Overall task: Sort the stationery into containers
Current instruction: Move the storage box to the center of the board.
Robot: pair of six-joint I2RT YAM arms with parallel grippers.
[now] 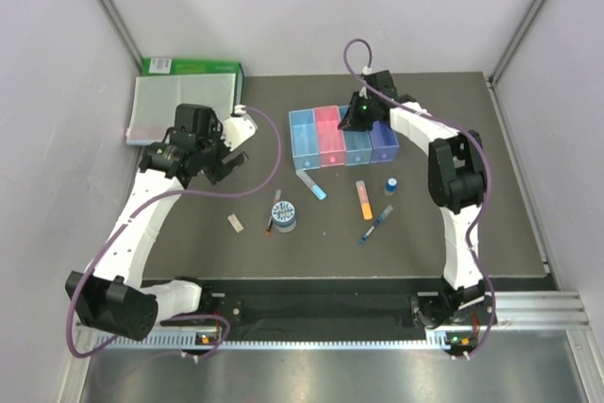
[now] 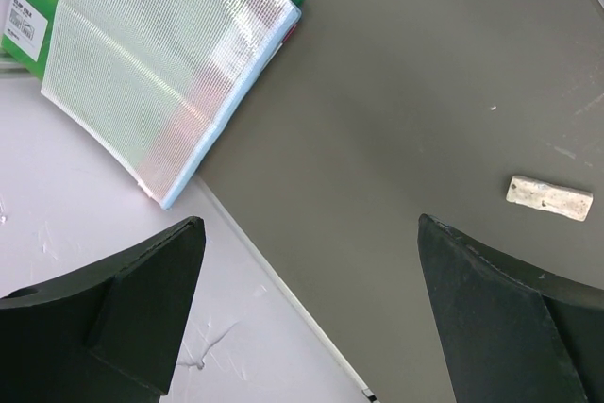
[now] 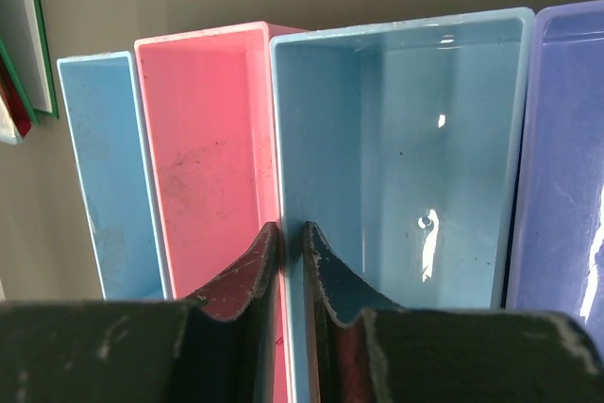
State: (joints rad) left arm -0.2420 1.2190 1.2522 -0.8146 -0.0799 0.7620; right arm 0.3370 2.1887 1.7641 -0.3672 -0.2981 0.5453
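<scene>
Right fingers [image 3: 241, 280] are seen all but closed, with only a slim gap and a bin wall gripped between them. They are closed on the wall shared by the pink bin [image 3: 203, 139] and the blue bin [image 3: 406, 139] beside it. No drop is judged to be served by this pose, since the bins [image 1: 342, 136] are shown bare inside. Left fingers [image 2: 142, 290] are spread wide and empty, held over the left edge of the desk [image 2: 396, 92], near the folder [image 2: 160, 63]. A reach for the eraser [image 2: 550, 197], which lies near, is suggested.

Only the top view shows the stationery as a whole. The eraser, red pen [image 1: 272, 222], tape roll [image 1: 284, 216], marker [image 1: 311, 184], highlighter [image 1: 363, 200], blue pen [image 1: 376, 225] and bottle [image 1: 390, 186] are all spread on the desk in front of the bins, none yet sorted. Bin interiors are given by both the top view and the right wrist view, and the eraser's speckled, worn surface only by the left wrist view.
</scene>
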